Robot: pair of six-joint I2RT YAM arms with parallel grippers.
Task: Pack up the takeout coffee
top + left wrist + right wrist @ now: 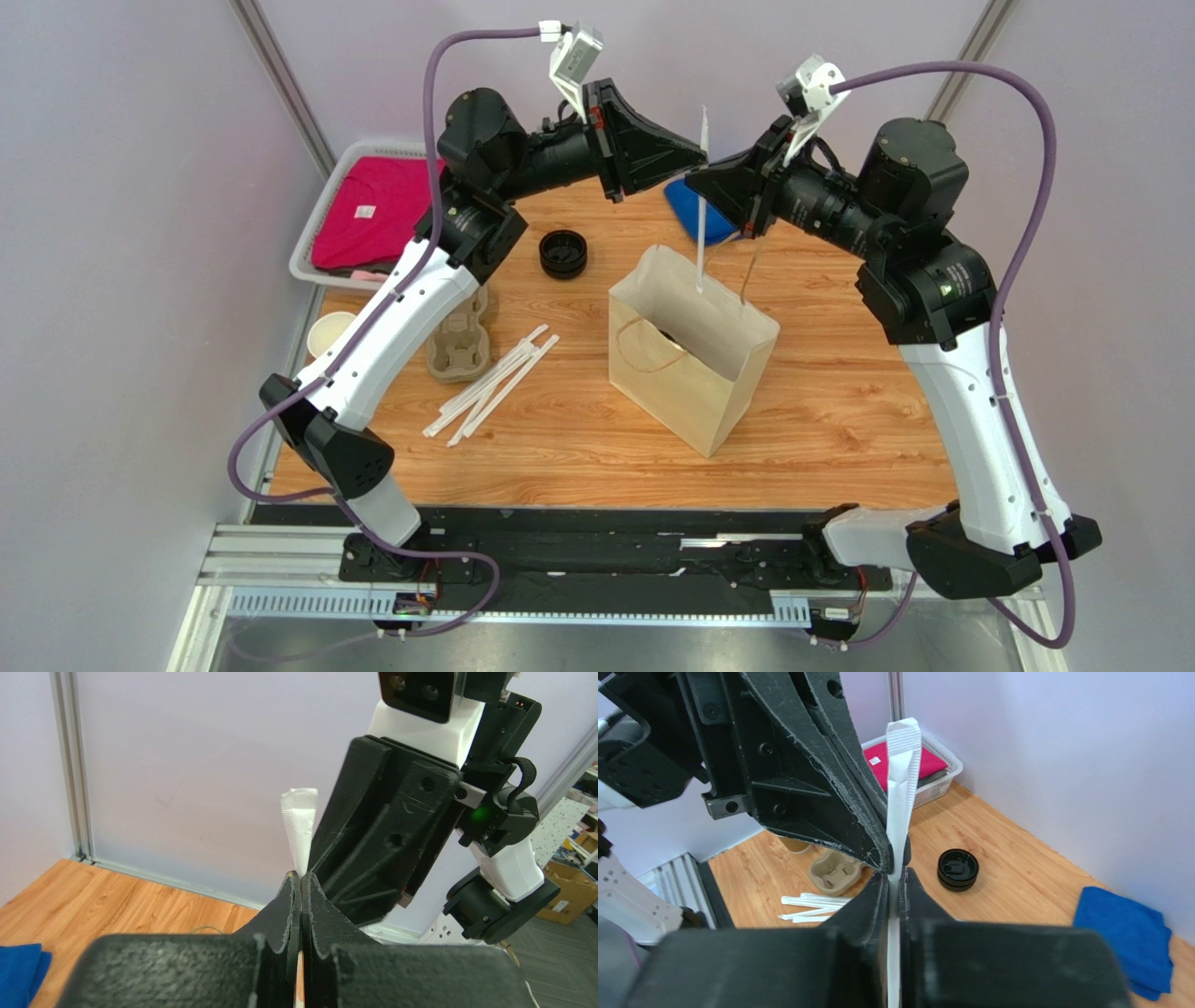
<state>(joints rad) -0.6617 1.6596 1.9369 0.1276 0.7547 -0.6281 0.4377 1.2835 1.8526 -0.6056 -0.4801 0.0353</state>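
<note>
**Visitor:** What's at the far left of the bench (842, 406)?

**Onlooker:** A white basket (934, 787) with a magenta garment (368, 210) folded in it. Nearer, right at the left edge, stands an open paper cup (331, 333), white inside. Just beside it is a cardboard cup carrier (463, 343).

**Visitor:** And the white sticks?

**Onlooker:** Those are loose straws (491, 385) in paper wrappers, lying in a small heap right of the carrier. Beyond them a black lid (563, 254) lies alone on the wood.

**Visitor:** What about the arms?

**Onlooker:** They meet above the middle of the bench. The left hand (300, 889) is pressed together on a single wrapped straw (700, 238), which stands upright. The right hand (895, 882) pinches that same straw from the opposite side, its tips right against the left one's.

**Visitor:** What's underneath them?

**Onlooker:** A brown paper bag (687, 371) stands open, to the right of the loose straws. The held straw's lower end hangs over its mouth.

**Visitor:** Where's the takeout coffee?

**Onlooker:** I can't pick it out for sure. There's a dark shape (673, 336) low inside the bag, but from here I can't tell whether that's its lid.

**Visitor:** Anything further right?

**Onlooker:** A blue cloth (1120, 945) lies on the far side of the bench, behind the two hands.
</note>
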